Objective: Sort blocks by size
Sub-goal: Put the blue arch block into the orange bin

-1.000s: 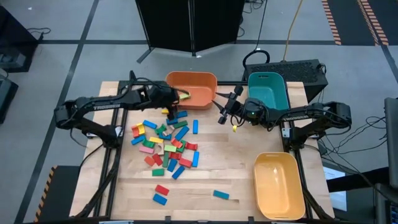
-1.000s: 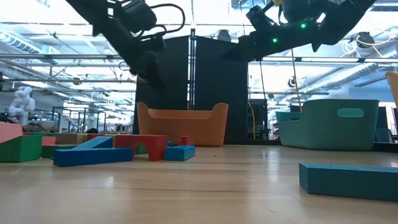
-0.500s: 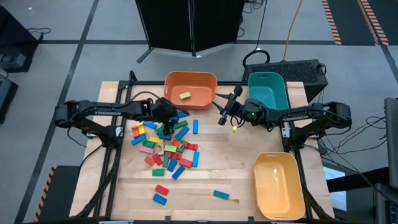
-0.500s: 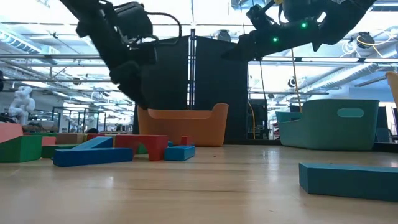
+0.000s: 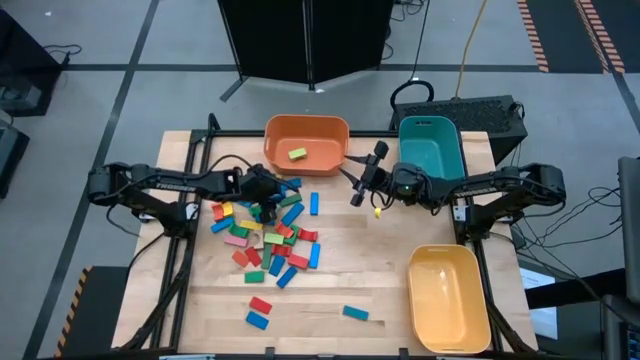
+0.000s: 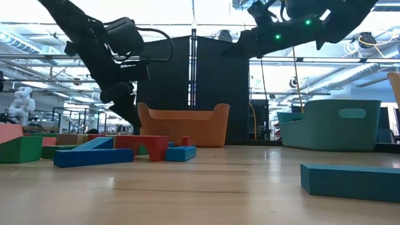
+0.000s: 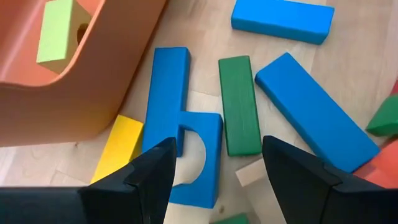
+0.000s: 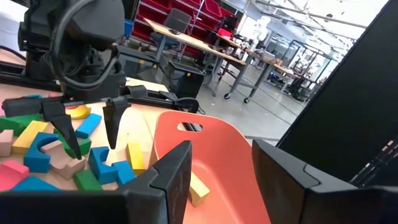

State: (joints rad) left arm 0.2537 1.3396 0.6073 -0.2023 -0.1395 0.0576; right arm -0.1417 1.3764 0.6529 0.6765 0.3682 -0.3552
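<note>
Fingers of the left gripper (image 7: pixel 214 163) stand apart, holding nothing, over the blocks (image 5: pixel 265 232) heaped left of centre. Right gripper (image 5: pixel 353 192) hangs open, upper centre. Those blocks look light, stiff and smooth; I'd pinch across the narrow sides.

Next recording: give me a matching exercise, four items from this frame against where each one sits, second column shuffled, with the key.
Items:
1. orange bin
2. teal bin
3. yellow bin
4. left end effector

Places:
A. over the heap of blocks, fingers apart
B. table's near right corner
C. far edge, holding one light green block
D. far edge, beside the right arm

Pairs: 1-C, 2-D, 3-B, 4-A
</note>
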